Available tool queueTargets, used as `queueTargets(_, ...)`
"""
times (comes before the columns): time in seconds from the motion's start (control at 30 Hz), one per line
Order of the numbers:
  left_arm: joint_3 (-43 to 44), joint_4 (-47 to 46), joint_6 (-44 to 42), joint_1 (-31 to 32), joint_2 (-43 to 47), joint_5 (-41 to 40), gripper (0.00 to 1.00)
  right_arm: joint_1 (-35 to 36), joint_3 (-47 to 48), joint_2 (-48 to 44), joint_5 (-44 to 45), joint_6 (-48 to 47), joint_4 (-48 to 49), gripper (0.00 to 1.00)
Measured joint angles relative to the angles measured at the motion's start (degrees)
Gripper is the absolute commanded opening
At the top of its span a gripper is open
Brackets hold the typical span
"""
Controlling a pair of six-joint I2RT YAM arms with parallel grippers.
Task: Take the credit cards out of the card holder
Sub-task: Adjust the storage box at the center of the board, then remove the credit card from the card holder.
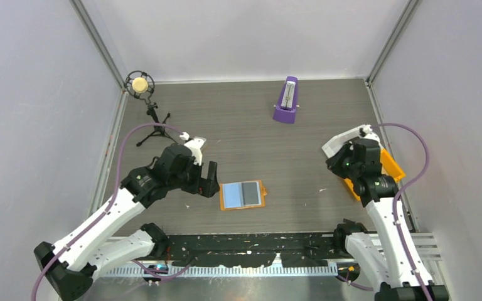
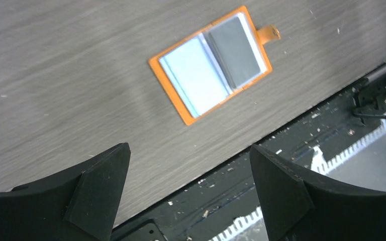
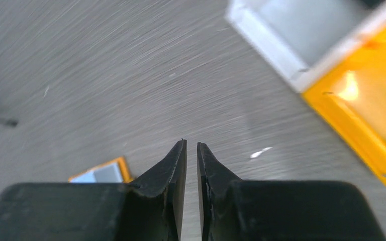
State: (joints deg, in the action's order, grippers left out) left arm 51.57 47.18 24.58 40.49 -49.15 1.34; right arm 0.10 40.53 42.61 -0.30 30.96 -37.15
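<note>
The card holder lies open on the desk, just ahead of the left gripper, whose jaws stand wide and empty. A blue card and a grey card sit inside. The right gripper, nearly closed and empty, is well apart.

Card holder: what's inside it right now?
The card holder lies open, with a light blue card in one pocket and a grey card in the other. Whether more cards sit underneath them is covered and cannot be told.
</note>
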Motion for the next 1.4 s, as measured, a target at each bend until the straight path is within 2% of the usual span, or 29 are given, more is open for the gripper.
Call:
queueTargets(0.2,-4.28,-6.97,5.01,-0.02,-4.46,6.88,0.82,13.92,-1.77,2.62,-4.55,1.46,8.15,0.30)
queueTargets(0.33,-7.50,-13.92,9.55,-0.81,-8.85,11.52,0.76,24.30,-5.70,5.57,-5.66,5.60,15.61,0.43)
queueTargets(0.47,-10.32,-20.11,13.29,-2.08,-14.45,14.40,0.70,34.82,-7.43,10.56,-5.49,10.01,22.23,0.52)
queueTargets(0.67,-17.18,-32.37,20.31,-8.33,-16.94,19.98,0.66,46.31,-6.60,20.76,-4.87,13.57,31.08,0.54)
queueTargets(0.77,-20.48,-36.72,23.04,-10.91,-17.09,22.18,0.66,49.33,-4.55,26.14,-4.17,14.84,32.52,0.54)
queueTargets(1.0,-20.76,-42.40,25.07,-10.99,-20.70,26.03,0.62,51.30,-2.25,35.17,-3.10,17.57,36.11,0.54)
queueTargets(1.3,-20.90,-44.19,24.92,-10.99,-23.78,26.43,0.54,51.30,-2.29,37.88,0.31,18.58,36.11,0.50)
queueTargets(1.4,-20.94,-44.83,24.87,-10.99,-26.14,26.91,0.48,51.30,-2.45,38.60,1.29,18.67,36.33,0.47)
